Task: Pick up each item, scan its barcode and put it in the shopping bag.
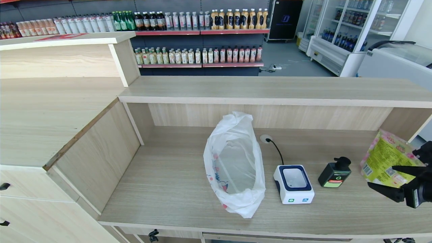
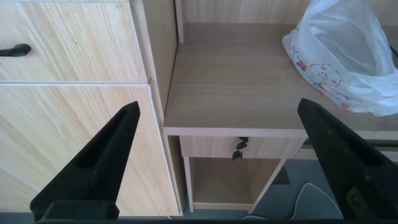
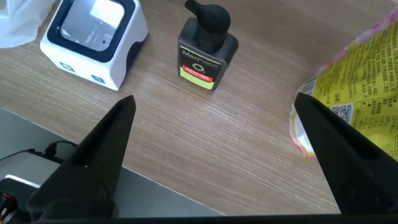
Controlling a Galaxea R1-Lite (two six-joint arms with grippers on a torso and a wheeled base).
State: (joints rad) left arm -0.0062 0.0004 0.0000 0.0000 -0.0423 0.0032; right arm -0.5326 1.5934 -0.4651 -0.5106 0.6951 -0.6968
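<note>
From the head view, the white shopping bag (image 1: 236, 189) lies on the wooden table (image 1: 168, 189) near its middle, its mouth wide open and facing up. Just beside it on the right stands the white scanner (image 1: 293, 195) with a dark blue frame around its window. A black cable (image 1: 278, 152) runs from the scanner back to a hole in the table top. Next on the right, a little apart, stands a dark green pump bottle (image 1: 334, 173), upright. At the right end of the table a yellow snack packet (image 1: 383, 158) leans tilted near the side wall. The right tool (image 1: 381, 176) hangs just in front of the packet, fingers spread and pinching nothing; whether a finger touches the packet cannot be told. Behind the table, shelves (image 1: 202, 32) carry rows of drinks bottles. In the left wrist view, the left tool (image 2: 219, 107) has its fingers spread wide with nothing between them. It hangs off the table's (image 2: 230, 93) front left corner, well apart from the shopping bag (image 2: 336, 37), which lies farther along the table. A key (image 2: 238, 149) hangs from a lock under the table edge. In the right wrist view, the right tool (image 3: 214, 102) is spread above bare table (image 3: 217, 149). The pump bottle (image 3: 207, 53) and scanner (image 3: 93, 40) stand beyond it, and the snack packet (image 3: 360, 87) is close beside one finger (image 3: 336, 149).
</note>
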